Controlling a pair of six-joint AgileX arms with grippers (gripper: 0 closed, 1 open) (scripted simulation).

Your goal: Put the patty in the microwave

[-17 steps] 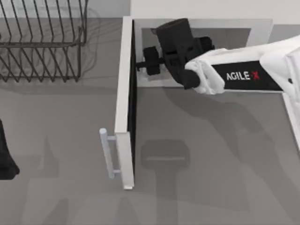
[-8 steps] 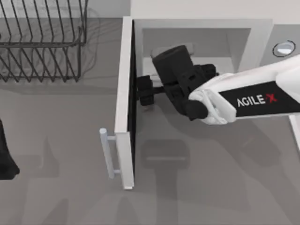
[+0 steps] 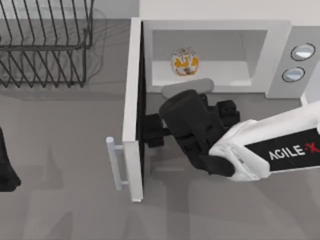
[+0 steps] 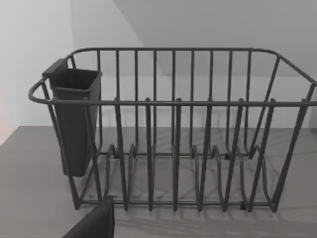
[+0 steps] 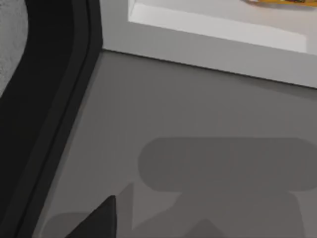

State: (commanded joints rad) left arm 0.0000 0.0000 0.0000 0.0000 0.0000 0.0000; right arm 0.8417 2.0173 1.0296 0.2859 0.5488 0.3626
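Inspecting from above, I find the patty [image 3: 185, 62] lying on the floor of the microwave [image 3: 277, 60], toward its left side, door [image 3: 134, 110] swung open. My right gripper [image 3: 153, 131] sits outside beside the door, holding nothing; finger spread: cannot tell. My left arm [image 3: 6, 167] is parked at the desk's left edge.

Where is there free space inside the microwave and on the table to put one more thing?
Inside the microwave, the cavity floor is bare to the right of the patty. The table is bare between the dish rack and the open door. In front of the cavity it is crowded by the right gripper.
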